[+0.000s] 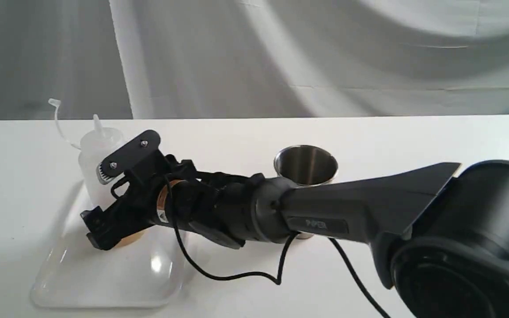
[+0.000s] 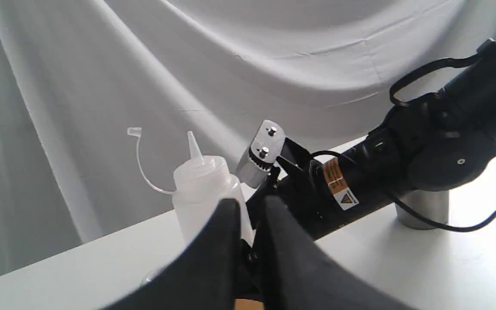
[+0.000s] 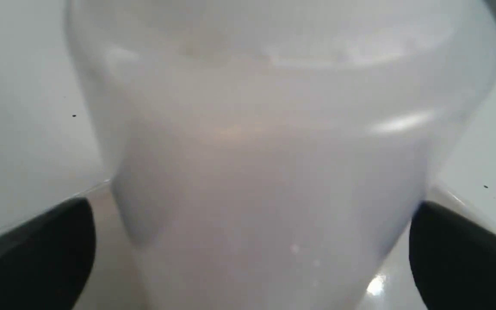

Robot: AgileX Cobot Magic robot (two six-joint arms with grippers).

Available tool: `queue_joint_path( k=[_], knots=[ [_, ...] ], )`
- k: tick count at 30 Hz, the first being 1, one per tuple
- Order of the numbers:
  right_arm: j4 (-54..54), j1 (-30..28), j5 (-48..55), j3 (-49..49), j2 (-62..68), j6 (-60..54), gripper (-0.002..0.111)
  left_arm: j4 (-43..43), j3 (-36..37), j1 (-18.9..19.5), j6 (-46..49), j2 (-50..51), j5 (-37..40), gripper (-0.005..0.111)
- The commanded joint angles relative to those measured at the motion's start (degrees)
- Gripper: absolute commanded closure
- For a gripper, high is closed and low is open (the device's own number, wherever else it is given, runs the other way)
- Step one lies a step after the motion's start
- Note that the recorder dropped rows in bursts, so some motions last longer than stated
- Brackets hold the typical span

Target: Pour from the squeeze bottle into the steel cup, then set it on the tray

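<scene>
1. The table (image 1: 413, 137) carries everything. The steel cup stands near its middle, and the tray lies toward the end on the left arm's side, close to the front edge.
2. The tray (image 1: 104, 282) is the drop-off place, and only the bottle stands on it.
3. The right gripper (image 1: 100, 201) reaches across the table and flanks the bottle low on its body. Its jaws are wide, and the right wrist view shows a gap at one finger (image 3: 28, 254), so I judge it is about to grip rather than gripping already.
4. The squeeze bottle (image 1: 97, 145) stands upright on the tray's far half with its nozzle up and its cap strap (image 1: 58, 119) hanging free. A little amber liquid (image 1: 128, 240) sits at the bottom (the pick-up is still to come).
5. The steel cup (image 1: 306, 164) stands upright, well apart from the tray. Its inside is dark and shiny, and I cannot tell whether it holds liquid.
6. The left gripper (image 2: 252, 202) waits aside, its jaws drawn to a slit with nothing in them.
</scene>
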Motion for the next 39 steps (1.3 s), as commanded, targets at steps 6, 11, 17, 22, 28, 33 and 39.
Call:
queue_joint_path(
  k=[6, 11, 17, 22, 28, 33, 39],
  knots=[
    [0.3, -0.2, -0.2, 0.0, -6.4, -0.6, 0.010, -0.1, 0.3, 0.1, -0.2, 0.2, 0.0, 0.098],
    [0.3, -0.2, -0.2, 0.0, -11.1, -0.6, 0.010, -0.1, 0.3, 0.1, -0.2, 0.2, 0.0, 0.098],
    [0.3, -0.2, 0.8, 0.0, -16.9, -0.3, 0.010, -0.1, 0.3, 0.1, -0.2, 0.2, 0.0, 0.098],
    [0.3, -0.2, 8.8, 0.0, -21.9, -0.3, 0.010, -0.1, 0.3, 0.1, -0.2, 0.2, 0.0, 0.098],
    [-0.6, -0.3, 9.6, 5.5, -27.7, -0.3, 0.015, -0.1, 0.3, 0.1, -0.2, 0.2, 0.0, 0.098],
    [-0.9, -0.3, 4.2, 15.1, -33.9, -0.4, 0.023, -0.1, 0.3, 0.1, -0.2, 0.2, 0.0, 0.098],
    [-2.6, -3.0, 4.0, 26.8, -43.0, -0.7, 0.047, -0.1, 0.3, 0.1, -0.2, 0.2, 0.0, 0.098]
  ],
)
